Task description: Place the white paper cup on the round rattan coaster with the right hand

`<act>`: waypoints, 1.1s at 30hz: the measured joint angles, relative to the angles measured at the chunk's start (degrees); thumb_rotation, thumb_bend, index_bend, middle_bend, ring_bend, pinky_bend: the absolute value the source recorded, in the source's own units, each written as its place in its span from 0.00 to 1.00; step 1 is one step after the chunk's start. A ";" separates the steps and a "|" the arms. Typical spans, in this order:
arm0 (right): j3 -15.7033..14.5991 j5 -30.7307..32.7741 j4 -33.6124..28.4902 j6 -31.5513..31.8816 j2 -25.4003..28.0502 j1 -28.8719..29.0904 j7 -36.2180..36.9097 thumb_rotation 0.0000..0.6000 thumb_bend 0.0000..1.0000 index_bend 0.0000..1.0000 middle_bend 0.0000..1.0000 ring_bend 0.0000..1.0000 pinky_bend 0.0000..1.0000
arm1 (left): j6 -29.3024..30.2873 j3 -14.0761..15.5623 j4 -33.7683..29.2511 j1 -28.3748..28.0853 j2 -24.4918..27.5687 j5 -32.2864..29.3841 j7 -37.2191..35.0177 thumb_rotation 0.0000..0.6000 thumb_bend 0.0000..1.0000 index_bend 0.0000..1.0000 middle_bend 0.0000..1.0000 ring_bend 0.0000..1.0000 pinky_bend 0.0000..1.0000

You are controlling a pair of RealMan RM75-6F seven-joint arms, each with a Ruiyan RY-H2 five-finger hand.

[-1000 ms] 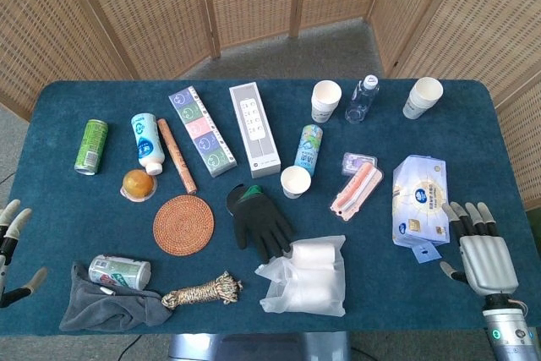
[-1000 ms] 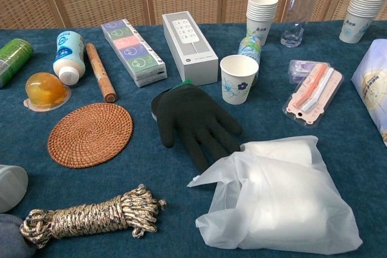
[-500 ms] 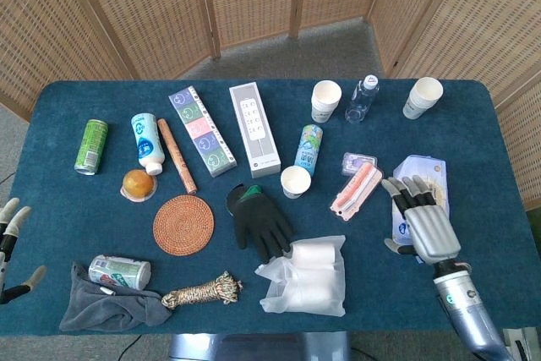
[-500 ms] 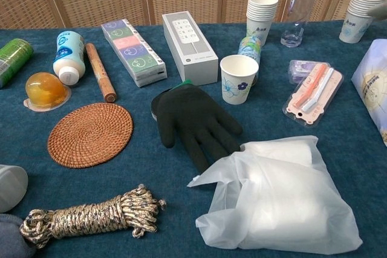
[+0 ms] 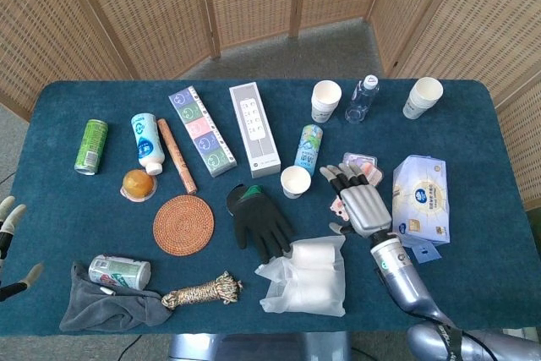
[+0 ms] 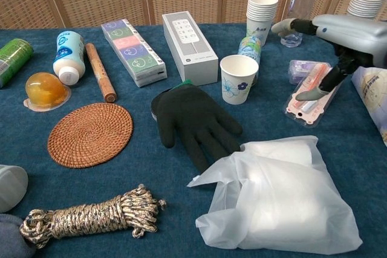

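Head view showed the right hand (image 5: pixel 357 201) had swung in from the table's right edge, past the tissue pack (image 5: pixel 420 200), to hover just right of the white paper cup (image 5: pixel 296 181), fingers spread and empty. The cup stood apart from the round rattan coaster (image 5: pixel 183 224), beyond the black glove (image 5: pixel 259 219). Chest view had gained the hand (image 6: pixel 338 34) above the razor pack (image 6: pixel 311 93), the cup (image 6: pixel 239 78) untouched. The reach looked underway, the grasp not begun. The left hand (image 5: pixel 10 247) idled open at the left edge.

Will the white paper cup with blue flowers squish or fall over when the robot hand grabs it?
The white paper cup with blue flowers looks thin-walled and empty, so it is probably light and may dent under a hard squeeze. It stands upright, taller than its base, so a sideways bump from the right hand might tip it.
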 measured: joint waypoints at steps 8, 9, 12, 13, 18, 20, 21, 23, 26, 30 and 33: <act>2.59 7.06 8.60 -4.00 -6.14 5.97 -1.23 1.00 0.00 0.00 0.00 0.00 0.15 | -1.14 -0.31 0.31 -0.47 -0.41 -1.48 0.34 1.00 0.28 0.00 0.00 0.00 0.00; 2.87 7.77 9.47 -4.40 -6.72 6.52 -1.17 1.00 0.00 0.00 0.00 0.00 0.15 | -1.32 -0.36 0.34 -0.54 -0.44 -1.67 0.34 1.00 0.28 0.00 0.00 0.00 0.00; 3.48 9.90 12.06 -5.72 -8.39 8.15 -0.97 1.00 0.00 0.00 0.00 0.00 0.15 | -1.97 -0.53 0.48 -0.84 -0.56 -2.38 0.29 1.00 0.28 0.00 0.00 0.00 0.00; 3.58 10.42 12.75 -6.07 -8.81 8.62 -0.95 1.00 0.00 0.00 0.00 0.00 0.15 | -2.12 -0.58 0.55 -0.92 -0.61 -2.56 0.33 1.00 0.28 0.00 0.00 0.00 0.00; 3.99 12.61 15.79 -7.00 -11.23 10.73 -0.77 1.00 0.00 0.00 0.00 0.00 0.16 | -2.98 -0.87 0.89 -1.32 -0.89 -3.73 0.41 1.00 0.28 0.00 0.00 0.00 0.00; 3.98 12.84 16.65 -6.90 -12.02 11.27 -0.69 1.00 0.00 0.00 0.00 0.00 0.17 | -3.61 -0.95 1.04 -1.55 -1.03 -4.28 0.45 1.00 0.28 0.00 0.00 0.00 0.00; 3.96 12.85 17.03 -6.81 -12.33 11.43 -0.61 1.00 0.00 0.00 0.00 0.00 0.18 | -3.88 -0.98 1.12 -1.67 -1.10 -4.52 0.50 1.00 0.28 0.00 0.00 0.00 0.00; 3.94 12.68 18.01 -6.46 -13.17 11.74 -0.11 1.00 0.00 0.00 0.00 0.00 0.20 | -4.26 -1.06 1.30 -1.88 -1.27 -4.99 0.64 1.00 0.28 0.00 0.00 0.00 0.00; 3.94 11.88 19.69 -5.63 -14.58 12.04 1.30 1.00 0.00 0.00 0.01 0.00 0.25 | -4.44 -1.21 1.45 -2.00 -1.43 -5.51 0.70 1.00 0.28 0.00 0.00 0.00 0.00; 3.86 9.45 22.47 -3.79 -16.75 12.28 3.56 1.00 0.00 0.02 0.13 0.03 0.38 | -4.69 -1.31 1.67 -2.15 -1.69 -5.97 0.92 1.00 0.28 0.00 0.00 0.00 0.00; 3.57 7.31 24.92 -2.29 -18.59 12.44 5.06 1.00 0.00 0.10 0.21 0.10 0.43 | -4.85 -1.38 1.79 -2.25 -1.81 -6.34 1.04 1.00 0.28 0.00 0.00 0.00 0.00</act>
